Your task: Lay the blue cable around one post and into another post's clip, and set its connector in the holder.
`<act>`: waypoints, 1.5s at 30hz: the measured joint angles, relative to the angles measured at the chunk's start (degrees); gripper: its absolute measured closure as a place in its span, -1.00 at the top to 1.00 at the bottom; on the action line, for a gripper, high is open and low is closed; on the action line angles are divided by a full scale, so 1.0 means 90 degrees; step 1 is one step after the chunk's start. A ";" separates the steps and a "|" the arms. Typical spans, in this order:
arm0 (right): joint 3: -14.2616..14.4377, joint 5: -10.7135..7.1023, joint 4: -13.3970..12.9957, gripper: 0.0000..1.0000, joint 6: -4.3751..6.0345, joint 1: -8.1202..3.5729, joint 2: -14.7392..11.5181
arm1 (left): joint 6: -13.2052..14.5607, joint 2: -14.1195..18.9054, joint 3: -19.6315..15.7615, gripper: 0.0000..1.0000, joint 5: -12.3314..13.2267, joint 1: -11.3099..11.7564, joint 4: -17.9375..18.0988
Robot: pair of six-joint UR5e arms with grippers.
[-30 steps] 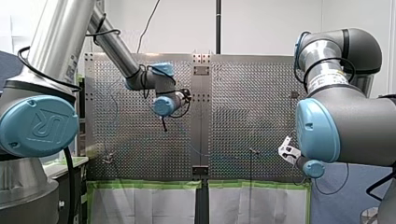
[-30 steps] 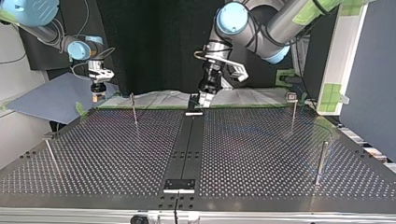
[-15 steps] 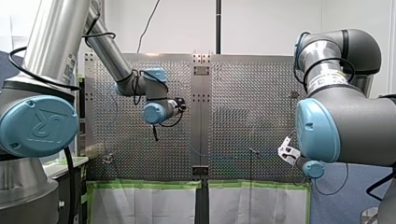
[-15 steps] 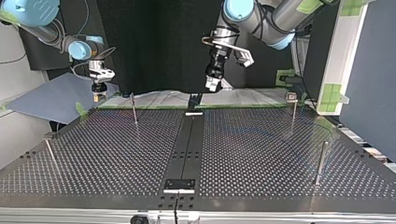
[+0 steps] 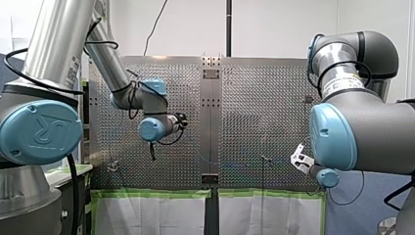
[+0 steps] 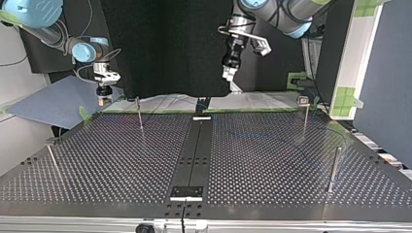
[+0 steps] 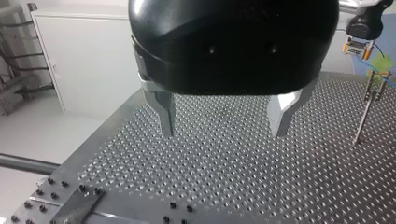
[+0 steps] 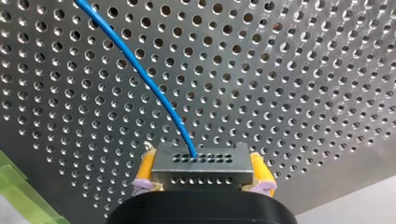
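Connector is pinched by right gripper, upper left of top view, blue cable running from it; left gripper is held spread above table.

- "UR": two raised letters, the maker's mark, on the blue joint cap of my left arm, near and at the front view's left. They are blue on blue and stand tilted and turned about.
- A white label is wrapped on the silver band of my right arm's upper joint, at the front view's right. It carries lines of dark print, too small to read.
- A small pale label sits on my left arm's silver tube, at the front view's upper left. Its print is also too small to read.
- The top view and both wrist views give no text that can be read.
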 joint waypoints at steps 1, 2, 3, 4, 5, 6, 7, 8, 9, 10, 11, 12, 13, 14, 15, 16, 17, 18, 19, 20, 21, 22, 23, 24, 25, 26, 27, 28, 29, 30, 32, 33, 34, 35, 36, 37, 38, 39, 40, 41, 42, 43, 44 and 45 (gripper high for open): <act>0.0000 0.0000 0.0002 -1.00 0.0001 0.0003 0.0001 | -0.0008 0.0001 -0.0048 1.00 -0.0030 0.0004 0.0047; 0.0000 0.0001 0.0004 -1.00 0.0000 0.0005 0.0001 | -0.0027 0.0000 -0.0113 1.00 -0.0061 0.0010 0.0109; -0.0001 0.0001 0.0004 -1.00 0.0001 0.0007 0.0001 | -0.0051 -0.0004 -0.0161 1.00 -0.0075 0.0015 0.0158; -0.0001 0.0000 0.0006 -1.00 0.0001 0.0008 0.0002 | -0.0078 -0.0012 -0.0208 1.00 -0.0083 0.0021 0.0208; 0.0000 0.0001 0.0006 -1.00 0.0001 0.0008 0.0002 | -0.0114 -0.0027 -0.0272 1.00 -0.0088 0.0026 0.0268; 0.0000 0.0001 0.0006 -1.00 0.0001 0.0009 0.0001 | -0.0144 -0.0046 -0.0320 1.00 -0.0087 0.0028 0.0314; 0.0000 0.0001 0.0006 -1.00 0.0001 0.0009 0.0002 | -0.0172 -0.0071 -0.0365 1.00 -0.0084 0.0030 0.0362; 0.0000 0.0001 0.0006 -1.00 0.0001 0.0011 0.0003 | -0.0199 -0.0110 -0.0423 1.00 -0.0075 0.0031 0.0422; 0.0000 0.0001 0.0007 -1.00 0.0001 0.0013 0.0004 | -0.0207 -0.0146 -0.0467 1.00 -0.0067 0.0032 0.0464; 0.0000 0.0001 0.0005 -1.00 0.0001 0.0016 0.0004 | -0.0211 -0.0185 -0.0513 1.00 -0.0061 0.0032 0.0508; -0.0001 0.0001 0.0004 -1.00 0.0001 0.0017 0.0004 | -0.0216 -0.0240 -0.0574 1.00 -0.0057 0.0030 0.0571; -0.0002 0.0001 0.0001 -1.00 0.0001 0.0018 0.0004 | -0.0220 -0.0281 -0.0616 1.00 -0.0053 0.0025 0.0615; -0.0004 0.0001 -0.0005 -1.00 0.0001 0.0018 0.0004 | -0.0223 -0.0320 -0.0657 1.00 -0.0048 0.0021 0.0654; -0.0005 0.0001 -0.0009 -1.00 0.0001 0.0019 0.0004 | -0.0229 -0.0373 -0.0712 1.00 -0.0037 0.0016 0.0707; -0.0006 0.0001 -0.0009 -1.00 -0.0001 0.0019 0.0004 | -0.0234 -0.0413 -0.0753 1.00 -0.0024 0.0014 0.0749; -0.0007 0.0001 -0.0005 -1.00 -0.0003 0.0021 0.0005 | -0.0238 -0.0453 -0.0792 1.00 -0.0008 0.0015 0.0791; -0.0007 0.0001 -0.0002 -1.00 -0.0003 0.0025 0.0006 | -0.0241 -0.0508 -0.0847 1.00 0.0017 0.0020 0.0845; -0.0007 0.0001 0.0000 -1.00 -0.0003 0.0029 0.0008 | -0.0242 -0.0549 -0.0888 1.00 0.0034 0.0023 0.0884; -0.0007 0.0001 0.0002 -1.00 -0.0003 0.0036 0.0009 | -0.0240 -0.0589 -0.0930 1.00 0.0045 0.0025 0.0920; -0.0008 0.0001 0.0003 -1.00 -0.0003 0.0041 0.0009 | -0.0235 -0.0643 -0.0983 1.00 0.0053 0.0029 0.0959; -0.0008 0.0001 0.0002 -1.00 -0.0003 0.0045 0.0010 | -0.0232 -0.0685 -0.1023 1.00 0.0057 0.0030 0.0982; -0.0008 0.0001 -0.0002 -1.00 -0.0006 0.0052 0.0011 | -0.0229 -0.0728 -0.1061 1.00 0.0062 0.0031 0.1000; -0.0008 0.0001 -0.0007 -1.00 -0.0010 0.0057 0.0011 | -0.0226 -0.0785 -0.1098 1.00 0.0068 0.0032 0.1020; -0.0007 0.0001 -0.0014 -1.00 -0.0014 0.0061 0.0011 | -0.0227 -0.0821 -0.1112 1.00 0.0072 0.0032 0.1035; -0.0008 0.0001 -0.0023 -1.00 -0.0019 0.0064 0.0011 | -0.0228 -0.0850 -0.1113 1.00 0.0074 0.0032 0.1045; -0.0008 0.0003 -0.0029 -1.00 -0.0022 0.0066 0.0011 | -0.0229 -0.0876 -0.1097 1.00 0.0077 0.0033 0.1048; -0.0008 0.0007 -0.0033 -1.00 -0.0027 0.0067 0.0011 | -0.0229 -0.0889 -0.1076 1.00 0.0078 0.0033 0.1041; -0.0008 0.0025 -0.0042 -1.00 -0.0036 0.0066 0.0011 | -0.0228 -0.0897 -0.1051 1.00 0.0081 0.0034 0.1028; -0.0008 0.0046 -0.0050 -1.00 -0.0045 0.0064 0.0011 | -0.0229 -0.0905 -0.1016 1.00 0.0085 0.0034 0.1005; -0.0008 0.0073 -0.0062 -1.00 -0.0058 0.0059 0.0009 | -0.0235 -0.0908 -0.0990 1.00 0.0091 0.0034 0.0989; -0.0009 0.0157 -0.0087 -1.00 -0.0095 0.0035 0.0006 | -0.0274 -0.0912 -0.0923 1.00 0.0136 0.0034 0.0974; -0.0012 0.0190 -0.0092 -1.00 -0.0112 0.0022 0.0005 | -0.0295 -0.0913 -0.0891 1.00 0.0170 0.0034 0.0969; -0.0014 0.0223 -0.0092 -1.00 -0.0140 0.0003 0.0002 | -0.0314 -0.0913 -0.0859 1.00 0.0208 0.0034 0.0964; -0.0015 0.0239 -0.0088 -1.00 -0.0164 -0.0009 -0.0002 | -0.0331 -0.0913 -0.0820 1.00 0.0264 0.0034 0.0950; -0.0014 0.0250 -0.0077 -1.00 -0.0193 -0.0020 -0.0008 | -0.0338 -0.0913 -0.0796 1.00 0.0307 0.0034 0.0933; -0.0015 0.0260 -0.0050 -1.00 -0.0233 -0.0030 -0.0029 | -0.0341 -0.0913 -0.0775 1.00 0.0342 0.0034 0.0913; -0.0014 0.0265 -0.0024 -1.00 -0.0261 -0.0034 -0.0049 | -0.0342 -0.0914 -0.0755 1.00 0.0373 0.0034 0.0890; -0.0014 0.0269 0.0003 -1.00 -0.0289 -0.0035 -0.0073 | -0.0341 -0.0915 -0.0745 1.00 0.0385 0.0034 0.0873; -0.0012 0.0275 0.0048 -1.00 -0.0325 -0.0032 -0.0114 | -0.0340 -0.0915 -0.0738 1.00 0.0388 0.0034 0.0857; -0.0012 0.0281 0.0085 -1.00 -0.0350 -0.0030 -0.0152 | -0.0338 -0.0915 -0.0732 1.00 0.0381 0.0034 0.0833; -0.0011 0.0290 0.0130 -1.00 -0.0381 -0.0028 -0.0195 | -0.0335 -0.0915 -0.0729 1.00 0.0374 0.0036 0.0813; -0.0009 0.0310 0.0196 -1.00 -0.0429 -0.0024 -0.0258 | -0.0331 -0.0915 -0.0728 1.00 0.0366 0.0036 0.0795; -0.0007 0.0328 0.0245 -1.00 -0.0469 -0.0018 -0.0307 | -0.0323 -0.0915 -0.0727 1.00 0.0358 0.0036 0.0774; -0.0004 0.0347 0.0292 -1.00 -0.0511 -0.0010 -0.0354 | -0.0318 -0.0915 -0.0727 1.00 0.0355 0.0036 0.0762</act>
